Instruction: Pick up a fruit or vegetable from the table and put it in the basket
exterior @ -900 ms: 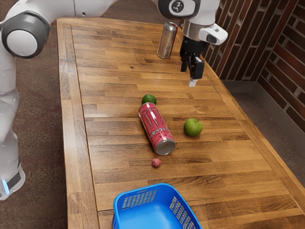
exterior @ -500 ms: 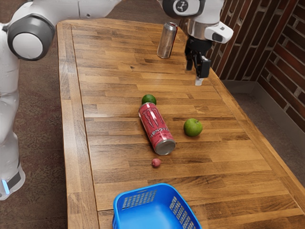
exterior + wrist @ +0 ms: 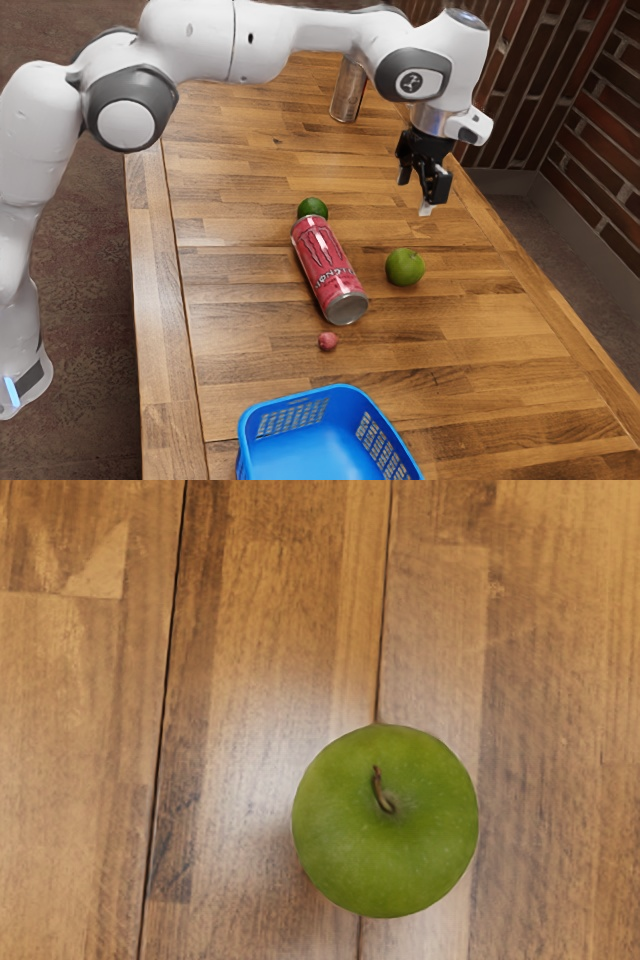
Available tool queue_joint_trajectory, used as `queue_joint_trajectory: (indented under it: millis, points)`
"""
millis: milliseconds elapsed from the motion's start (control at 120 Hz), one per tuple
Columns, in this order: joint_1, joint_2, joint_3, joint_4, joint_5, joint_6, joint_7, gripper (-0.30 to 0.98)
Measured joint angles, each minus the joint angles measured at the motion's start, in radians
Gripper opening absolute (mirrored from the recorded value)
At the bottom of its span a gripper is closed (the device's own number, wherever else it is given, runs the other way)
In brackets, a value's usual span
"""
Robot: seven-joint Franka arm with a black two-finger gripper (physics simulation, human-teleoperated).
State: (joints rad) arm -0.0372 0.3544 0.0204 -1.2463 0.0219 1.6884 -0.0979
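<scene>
The step in hand, as judged from where I stand, is to align the gripper [image 3: 416,196] over the green apple [image 3: 405,267] and descend. In the exterior view, with twelve o'clock at its upper edge, the apple rests on the tabletop [image 3: 480,330] at about six o'clock from the gripper, with the red Monster can [image 3: 328,270] lying at nine o'clock from the apple and apart from it. The blue basket [image 3: 340,400] is at about seven o'clock from the apple. The wrist view shows the fruit upright, its stem [image 3: 382,792] uppermost. Centre the hand over that stem before lowering; an offset descent could land a finger on the rounded top and roll the fruit away. Lower vertically, with one finger on each side, to about the widest part of the apple, then close evenly. Its smooth skin may slip if pinched too high. Lift straight up before travelling toward seven o'clock, and clear the basket rim before release. Gripper condition: the two fingers stand apart, with a clear gap between them; I cannot tell whether this is full opening. Nothing is held, and the fingertips are above the tabletop, touching neither it nor the apple.
</scene>
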Motion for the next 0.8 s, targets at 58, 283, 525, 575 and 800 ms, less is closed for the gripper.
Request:
queue_joint_trajectory:
  millis: [58,283,525,575,800]
  points:
    - [0.001,0.006,0.0,-0.003,0.0,0.005,-0.001,0.69]
    - [0.0,0.001,-0.001,-0.109,-0.002,0.046,0.02,0.69]
    - [0.001,0.0,0.0,-0.166,-0.005,0.105,0.05,0.69]
    - [0.001,0.0,-0.001,-0.168,-0.006,0.119,0.055,0.69]
    - [0.002,0.007,-0.003,-0.191,-0.01,0.192,0.071,0.69]
